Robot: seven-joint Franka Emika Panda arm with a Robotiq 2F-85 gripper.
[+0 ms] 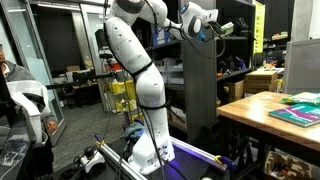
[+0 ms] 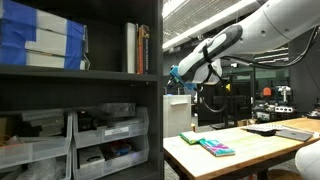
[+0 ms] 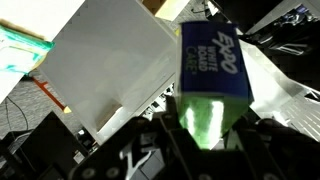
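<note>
My gripper (image 3: pixel 205 128) is shut on a blue-and-green item labelled "Expo white board care" (image 3: pixel 211 70), which sticks out past the fingers. In both exterior views the arm reaches high, with the gripper (image 1: pixel 222 28) beside the top of a tall dark cabinet (image 1: pixel 203 90). The gripper (image 2: pixel 178 75) and the held item also show small, near the dark shelf unit's edge. A white flat-topped box (image 3: pixel 115 65) lies below the held item in the wrist view.
A wooden table (image 2: pixel 250 160) carries teal and green flat items (image 2: pixel 216 147) and also shows in an exterior view (image 1: pixel 262 108). A dark shelf unit (image 2: pixel 80 72) holds blue-white boxes, books and plastic bins. A person sits at the edge (image 1: pixel 12 95).
</note>
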